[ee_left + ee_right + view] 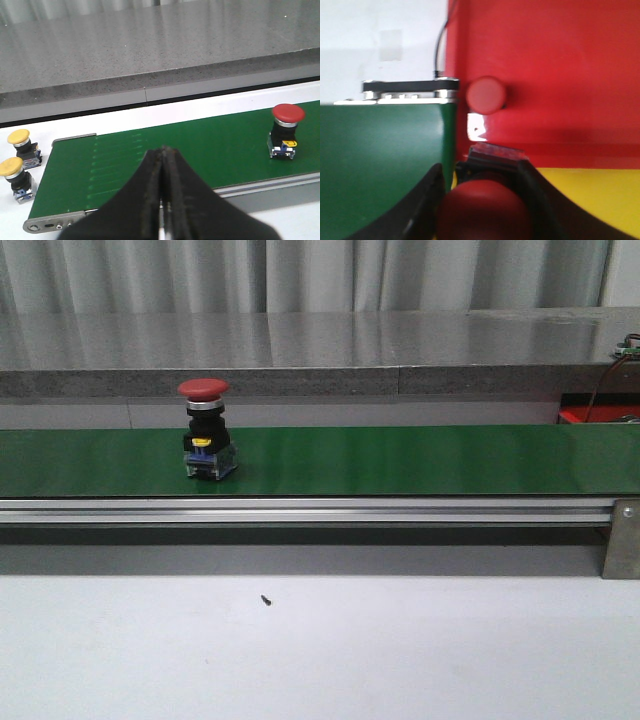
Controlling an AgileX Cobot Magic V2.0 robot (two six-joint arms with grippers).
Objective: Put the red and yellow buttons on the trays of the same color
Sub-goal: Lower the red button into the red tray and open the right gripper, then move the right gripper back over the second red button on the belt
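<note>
A red button (204, 440) stands upright on the green belt (400, 460); the left wrist view shows the same red button (286, 131) far off to one side. My left gripper (164, 150) hangs over the belt's end, shut with nothing in it. Two yellow buttons (21, 142) (14, 175) stand on the white surface just off that belt end. My right gripper (481, 172) is shut on another red button (485, 210), held above where the belt end meets the red tray (560, 65) and the yellow tray (595, 200). A third red button (486, 95) rests on the red tray.
An aluminium rail (300, 510) runs along the belt's near side, with a bracket (622, 540) at the right. A grey stone ledge (300, 350) lies behind the belt. A small dark speck (266, 599) lies on the white table. A cable (439, 45) runs by the belt end.
</note>
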